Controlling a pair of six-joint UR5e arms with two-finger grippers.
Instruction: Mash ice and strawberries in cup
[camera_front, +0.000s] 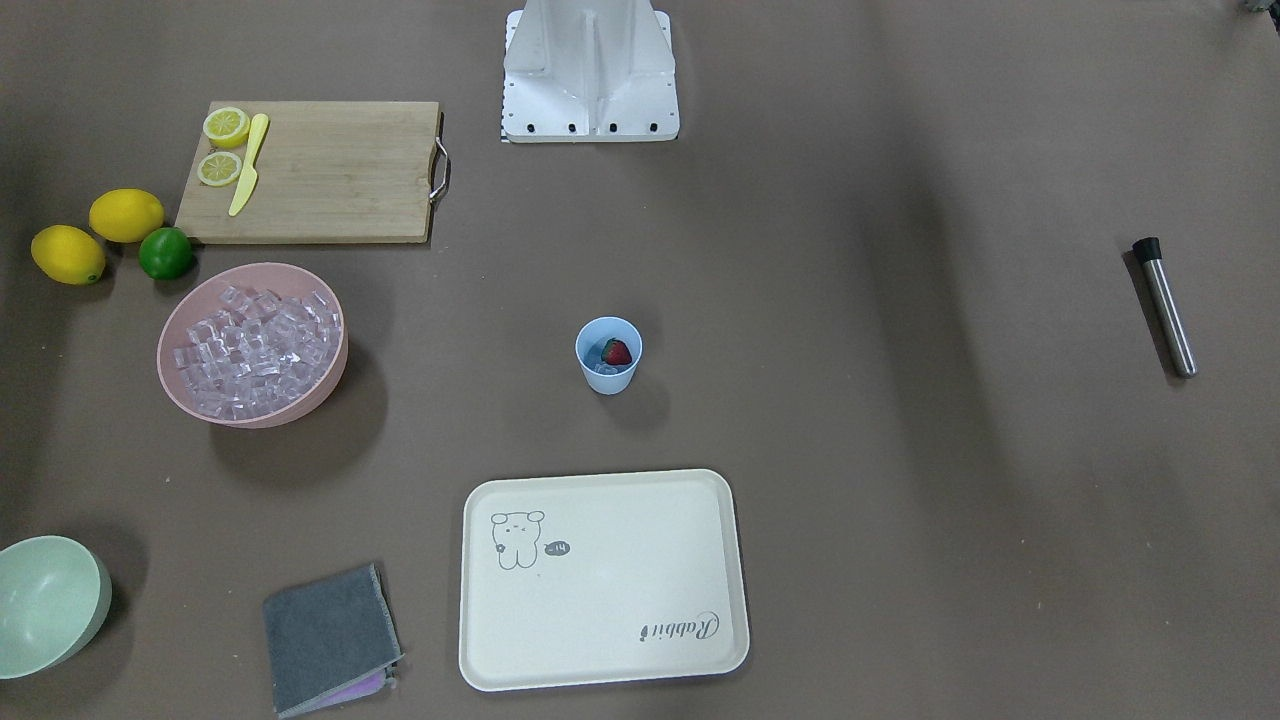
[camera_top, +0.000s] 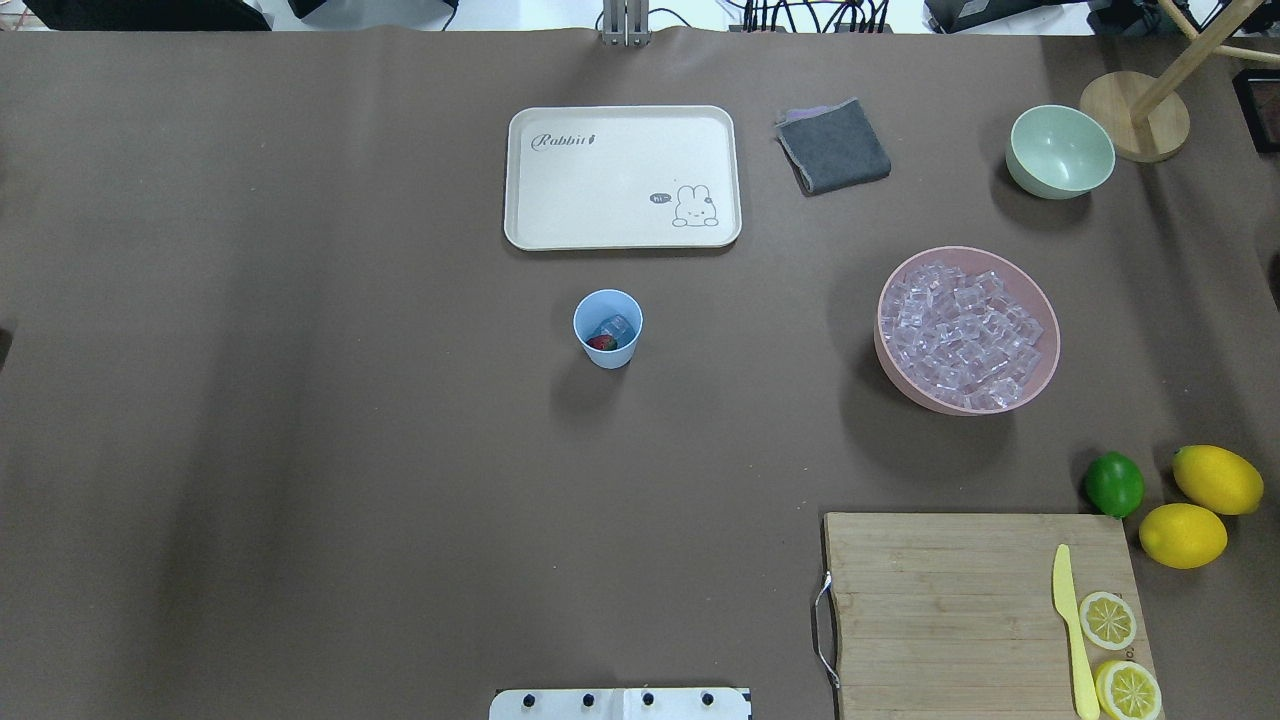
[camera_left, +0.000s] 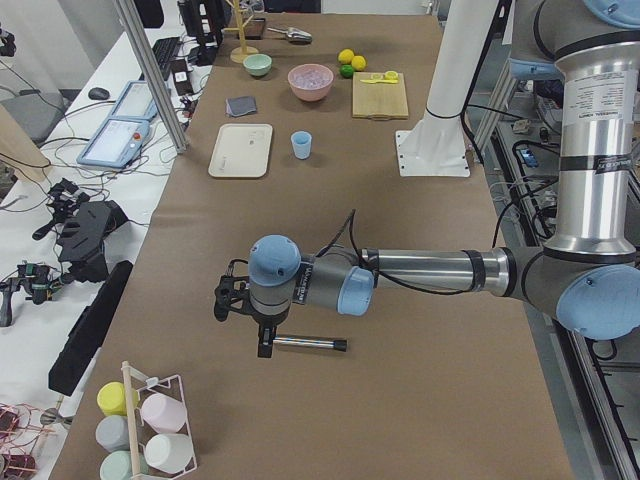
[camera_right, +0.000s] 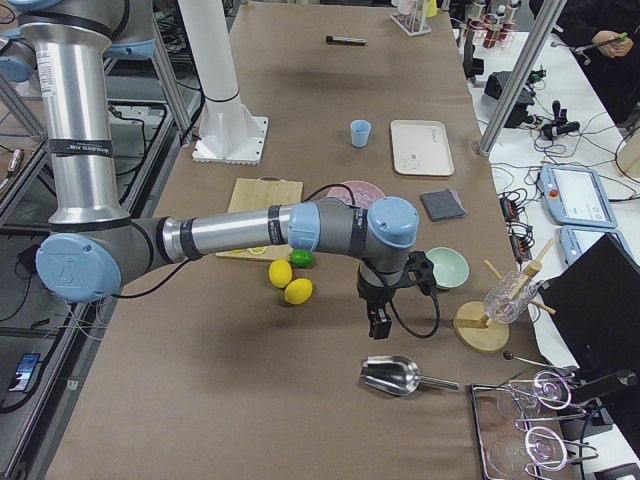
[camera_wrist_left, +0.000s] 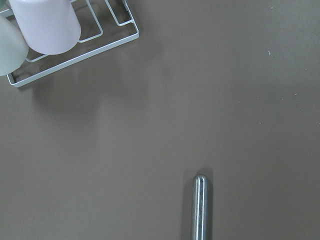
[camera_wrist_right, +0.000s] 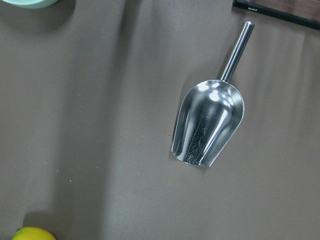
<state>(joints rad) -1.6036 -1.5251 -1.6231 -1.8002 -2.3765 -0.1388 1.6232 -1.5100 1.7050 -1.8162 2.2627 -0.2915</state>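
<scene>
Two ingredients wait in the cup mid-table, strawberry with ice, as the left gripper hovers over the muddler, likely to fetch it; jaws apart or together, can't tell.

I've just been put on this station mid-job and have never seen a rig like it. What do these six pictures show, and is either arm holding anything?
This is a two-armed robot at a brown table. Two pictures look down on the table, one from behind the robot and one facing it. Two look along it from either end, and two come from cameras on the wrists.

Mid-table stands the blue cup with a strawberry and some ice inside. A pink bowl holds more cubes. A tray, cutting board, lemons and lime lie around.

The left gripper hangs by one end of a steel muddler, the right gripper near a metal scoop. Both tools lie on the table. Both grippers are holding nothing, but I cannot tell whether the jaws are open.
</scene>
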